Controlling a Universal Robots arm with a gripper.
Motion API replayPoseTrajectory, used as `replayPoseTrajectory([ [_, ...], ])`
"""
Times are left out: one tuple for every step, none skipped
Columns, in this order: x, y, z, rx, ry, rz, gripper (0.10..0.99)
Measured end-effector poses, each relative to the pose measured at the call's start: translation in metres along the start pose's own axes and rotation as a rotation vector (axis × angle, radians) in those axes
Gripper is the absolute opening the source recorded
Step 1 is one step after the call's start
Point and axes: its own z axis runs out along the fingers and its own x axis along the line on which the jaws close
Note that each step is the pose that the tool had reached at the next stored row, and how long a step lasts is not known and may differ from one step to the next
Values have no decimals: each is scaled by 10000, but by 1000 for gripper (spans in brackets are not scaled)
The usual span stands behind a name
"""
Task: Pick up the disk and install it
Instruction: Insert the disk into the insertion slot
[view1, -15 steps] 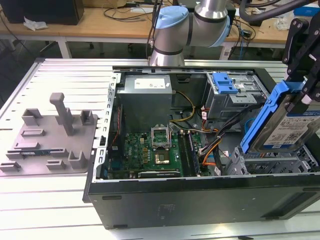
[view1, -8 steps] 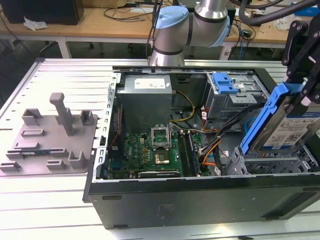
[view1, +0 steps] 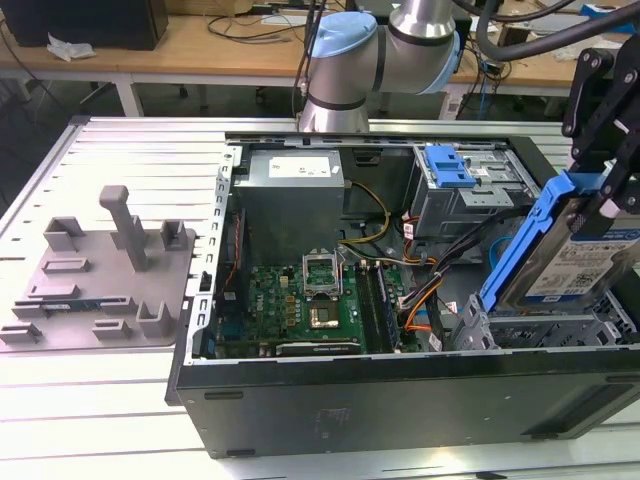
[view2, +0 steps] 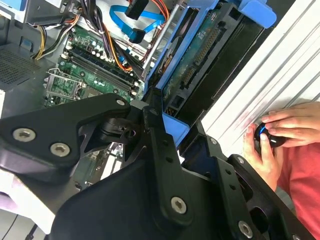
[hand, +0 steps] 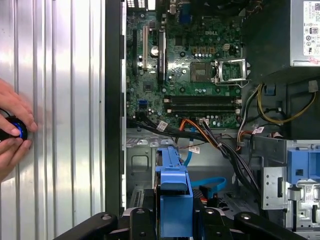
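At the exterior view's right, the tool (view1: 603, 200) is opening around the disk (view1: 565, 262), which is steeply tilted over the front corner of the open computer case (view1: 400, 395). The disk's white-and-blue label faces the camera, and a blue side rail (view1: 525, 245) runs along the edge nearer the motherboard (view1: 300, 300). Whether the disk's low end touches the metal bay beneath it cannot be told. The case lies on its side on the ribbed metal desk (view1: 120, 150). Inside it are a grey power supply (view1: 295, 190) and a grey drive cage with a blue latch (view1: 455, 180). A grey fixture plate (view1: 100, 275) lies on the desk beside the case, toward the exterior view's left.

In the second wrist view, the tool's black linkages stand in the foreground. Past them the disk's green circuit-board underside (view2: 197, 60) shows between its blue rails, near the case's wall. On the desk outside that wall, a person's hand (view2: 282, 125) rests on a small black device (view2: 264, 134) with a blue light.

In the first wrist view, the disk is seen edge-on, its blue rail (hand: 172, 192) between the tool's fingers, with cables and the motherboard beyond. The person's hands cup the black device on the desk, well apart from the case.
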Motion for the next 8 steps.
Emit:
replayPoseTrajectory([
  [2,-1,12,0,0,-1,365],
  [3,-1,20,-1,1,0,365],
  [4,-1,27,-1,1,-1,365],
  [7,-2,47,-1,0,0,365],
  [8,-2,58,0,-1,0,365],
  [9,-2,65,0,0,-1,365],
  [10,-2,76,0,0,0,365],
  [11,-2,83,0,0,0,365],
])
